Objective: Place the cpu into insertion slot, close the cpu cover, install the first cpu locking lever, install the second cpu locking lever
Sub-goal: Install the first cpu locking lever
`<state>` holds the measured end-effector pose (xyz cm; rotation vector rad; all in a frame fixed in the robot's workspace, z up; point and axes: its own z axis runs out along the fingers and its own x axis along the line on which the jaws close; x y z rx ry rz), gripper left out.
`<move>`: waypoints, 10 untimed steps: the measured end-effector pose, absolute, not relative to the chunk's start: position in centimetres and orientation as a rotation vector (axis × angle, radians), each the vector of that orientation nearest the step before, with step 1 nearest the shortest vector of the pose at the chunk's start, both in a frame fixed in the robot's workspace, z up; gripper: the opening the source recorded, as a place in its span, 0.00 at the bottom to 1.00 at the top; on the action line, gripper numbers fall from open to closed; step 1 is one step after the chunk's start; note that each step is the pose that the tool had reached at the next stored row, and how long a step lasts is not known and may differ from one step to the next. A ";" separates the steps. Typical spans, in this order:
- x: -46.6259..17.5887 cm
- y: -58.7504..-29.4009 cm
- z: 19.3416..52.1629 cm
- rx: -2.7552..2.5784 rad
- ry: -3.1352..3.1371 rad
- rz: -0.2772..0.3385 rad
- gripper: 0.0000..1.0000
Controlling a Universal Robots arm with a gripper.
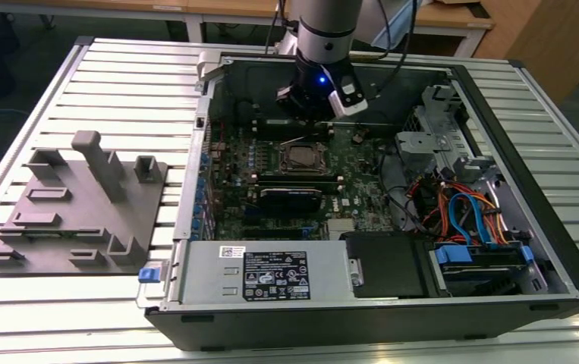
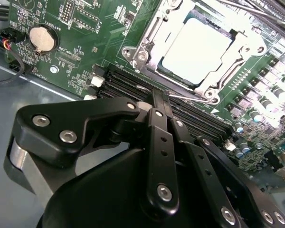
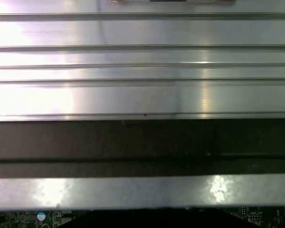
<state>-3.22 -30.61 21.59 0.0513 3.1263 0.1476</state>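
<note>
Fingers pressed together and empty, the hand [image 2: 160, 102] hovers beside the cpu [image 2: 195, 49], seated in the insertion slot [image 2: 154, 37] under the closed cpu cover [image 2: 230, 40]; the open computer case [image 1: 532, 227] lies on a ribbed metal table [image 1: 26, 318].

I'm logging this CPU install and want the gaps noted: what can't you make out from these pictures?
- Locking levers: in the second wrist view the gripper covers part of the near lever, so whether they are latched cannot be told.
- Insertion slot: too small in the exterior view to check how the cpu sits.
- First wrist view: the ribbed table and the case wall block the socket.
</note>
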 end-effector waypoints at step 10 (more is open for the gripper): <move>-2.9 -30.6 20.9 0.066 3.126 0.148 0.10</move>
